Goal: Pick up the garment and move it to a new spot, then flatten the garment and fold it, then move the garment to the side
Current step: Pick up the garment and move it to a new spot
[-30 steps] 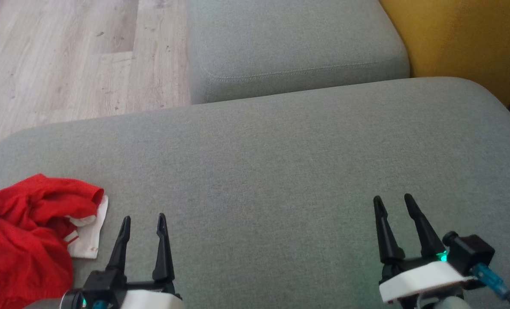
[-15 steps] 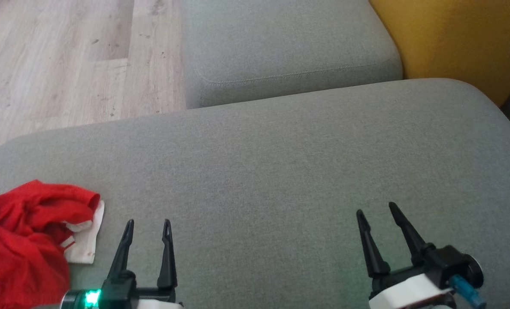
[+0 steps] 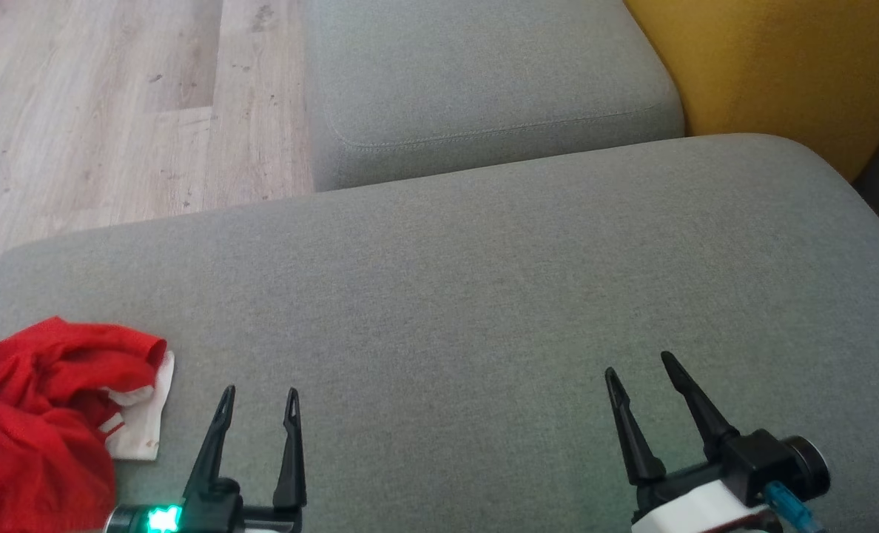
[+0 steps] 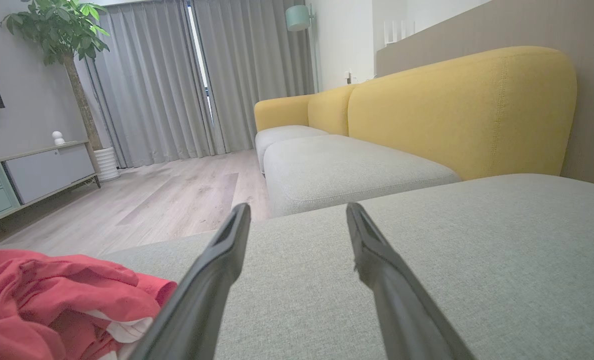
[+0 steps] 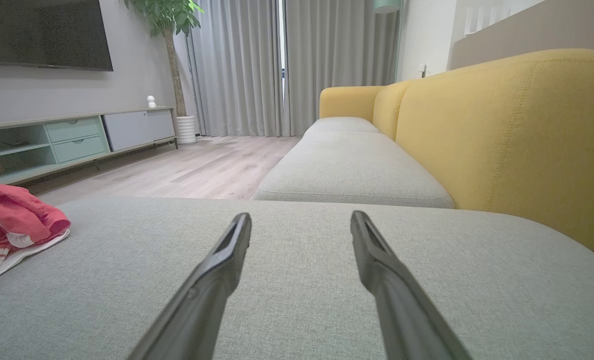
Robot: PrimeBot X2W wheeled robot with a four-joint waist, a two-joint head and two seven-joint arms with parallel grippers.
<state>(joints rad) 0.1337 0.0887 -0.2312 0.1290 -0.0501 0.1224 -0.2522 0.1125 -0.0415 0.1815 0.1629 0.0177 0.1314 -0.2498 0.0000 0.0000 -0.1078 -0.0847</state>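
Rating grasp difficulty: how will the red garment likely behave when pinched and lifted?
Probably floppy: the garment lies crumpled in soft folds, so it should drape and unfurl. Likely light, since the cloth looks thin. Its white part may dangle below.

No text, label, brand, number or sign can be read on anything in these views.

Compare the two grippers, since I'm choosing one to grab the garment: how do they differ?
The left gripper is close beside the red garment; the right gripper is far across the grey cushion from it. The left gripper points straight up the head view; the right gripper tilts leftward. Both are open and hold nothing.
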